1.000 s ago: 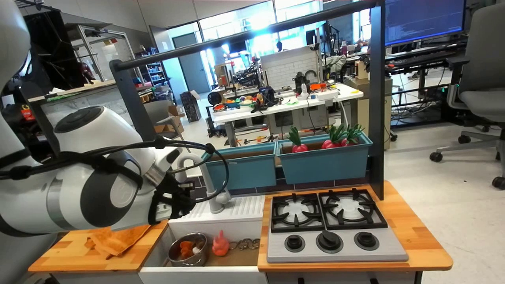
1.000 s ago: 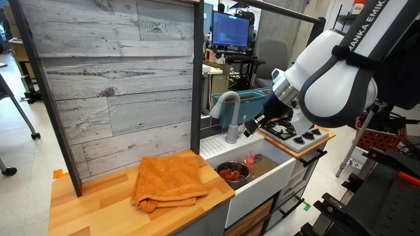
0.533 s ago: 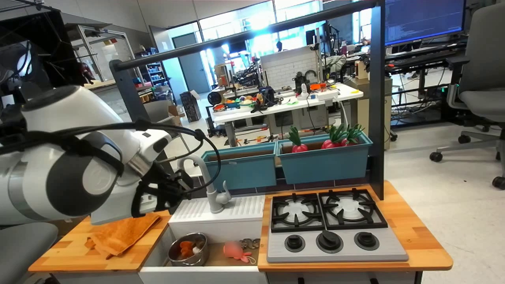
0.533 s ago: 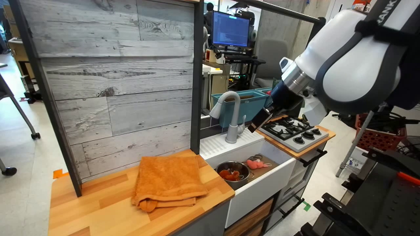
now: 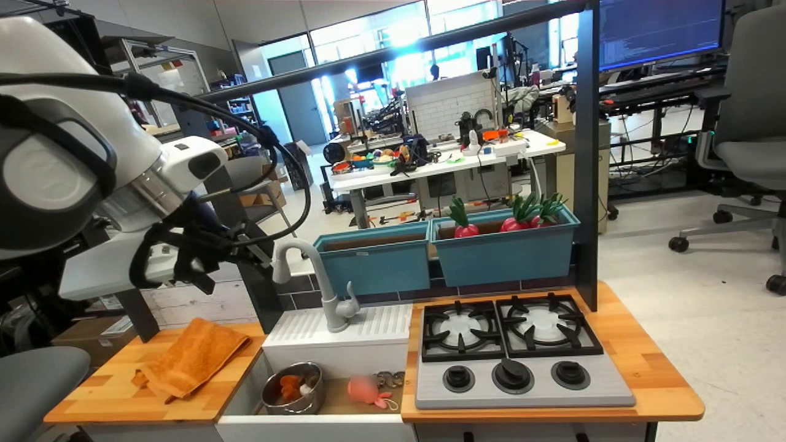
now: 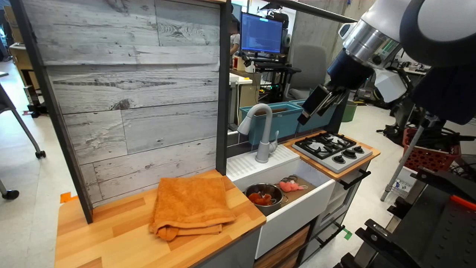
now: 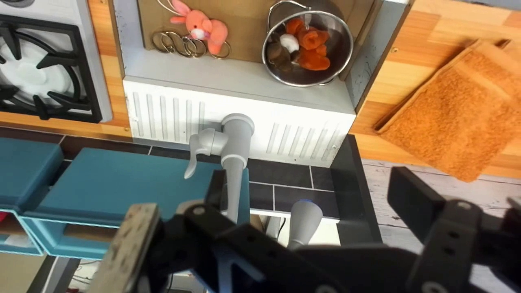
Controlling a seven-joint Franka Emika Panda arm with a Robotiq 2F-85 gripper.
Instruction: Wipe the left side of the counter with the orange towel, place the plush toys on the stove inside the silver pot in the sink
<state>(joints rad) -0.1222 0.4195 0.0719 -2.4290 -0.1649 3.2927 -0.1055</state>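
The orange towel (image 5: 193, 359) lies folded on the wooden counter left of the sink, also seen in the wrist view (image 7: 460, 110). Inside the sink stands the silver pot (image 6: 269, 209). An orange plush toy (image 7: 313, 44) rests in it, beside a white round part and a greyish-brown part that I cannot sort into toys. A pink plush toy (image 7: 209, 30) lies on its side on the sink floor, outside the pot. The stove (image 5: 522, 383) is right of the sink. High in front of the faucet, my gripper (image 7: 311, 191) stands open, its jaws wide apart, holding nothing.
The grey faucet (image 5: 331, 294) rises at the sink's back, below and close to the gripper. Metal rings (image 7: 179, 44) lie in the sink by the pink toy. Teal planters (image 5: 503, 252) and a dark frame post (image 6: 222, 89) border the counter's back.
The pink toy, upright near the pot a second ago, has toppled and now lies farther from it, by the rings. My gripper has moved up and toward my side, away from the sink.
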